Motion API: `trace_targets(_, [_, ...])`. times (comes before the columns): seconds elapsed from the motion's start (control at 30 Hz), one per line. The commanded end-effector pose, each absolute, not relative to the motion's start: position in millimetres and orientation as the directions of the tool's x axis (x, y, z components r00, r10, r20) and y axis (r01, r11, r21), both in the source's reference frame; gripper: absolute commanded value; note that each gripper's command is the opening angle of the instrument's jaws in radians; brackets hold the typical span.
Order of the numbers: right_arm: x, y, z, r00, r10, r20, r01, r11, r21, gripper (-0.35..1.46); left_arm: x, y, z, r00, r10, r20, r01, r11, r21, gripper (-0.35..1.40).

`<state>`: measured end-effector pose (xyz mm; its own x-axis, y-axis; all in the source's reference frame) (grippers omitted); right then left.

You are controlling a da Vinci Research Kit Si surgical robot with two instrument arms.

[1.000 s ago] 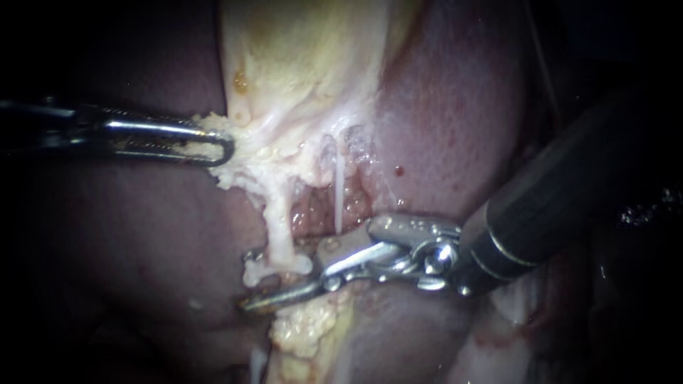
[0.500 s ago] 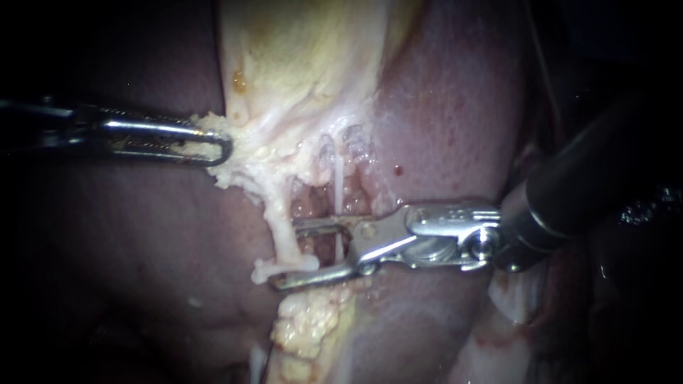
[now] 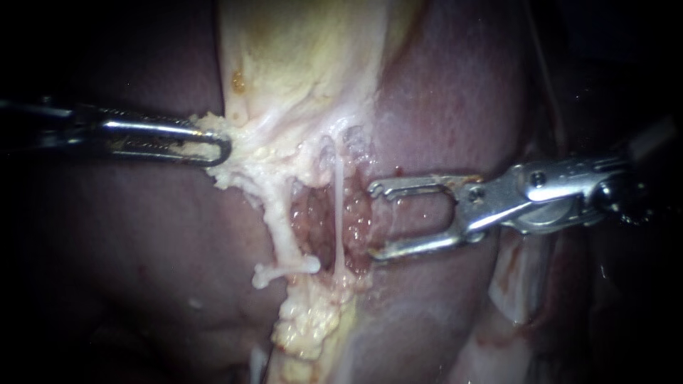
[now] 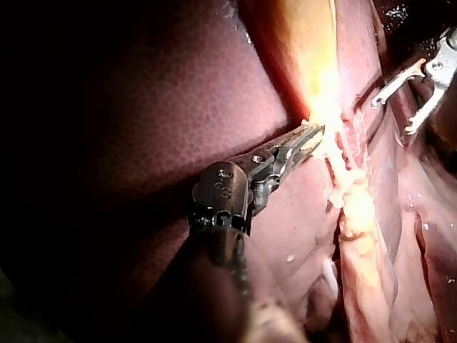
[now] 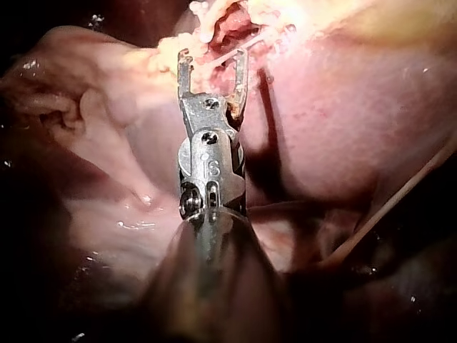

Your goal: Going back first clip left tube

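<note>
Endoscope view: right instrument gaping, empty; left instrument clamps tissue.

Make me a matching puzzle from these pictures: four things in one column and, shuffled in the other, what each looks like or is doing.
Things:
1. left instrument
2. right instrument
3. clip
4. liver

States:
A. dark red, lying all around the work site
B. open, holding nothing
C. shut on pale tissue
D. white, set across the left tube

Pairs: 1-C; 2-B; 3-D; 4-A
</note>
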<state>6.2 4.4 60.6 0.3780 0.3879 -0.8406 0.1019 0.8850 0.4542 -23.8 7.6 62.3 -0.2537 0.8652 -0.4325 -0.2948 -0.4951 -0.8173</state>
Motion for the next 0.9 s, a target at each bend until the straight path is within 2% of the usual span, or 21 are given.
trace_targets(0.03, [5.9,4.5,60.3,0.377,0.392,-0.839,0.1,0.884,0.458,0.5,-23.8,7.6,62.3,-0.254,0.865,-0.433,-0.295,-0.495,-0.817,-0.35])
trace_targets(0.43, [4.7,4.3,59.8,0.376,0.391,-0.84,0.103,0.883,0.458,0.5,-24.1,7.6,62.7,-0.253,0.865,-0.434,-0.296,-0.496,-0.816,-0.35])
trace_targets(0.9, [4.7,4.2,59.6,0.376,0.391,-0.84,0.103,0.883,0.458,0.5,-27.8,6.7,67.0,-0.26,0.857,-0.444,-0.306,-0.509,-0.804,-0.35])
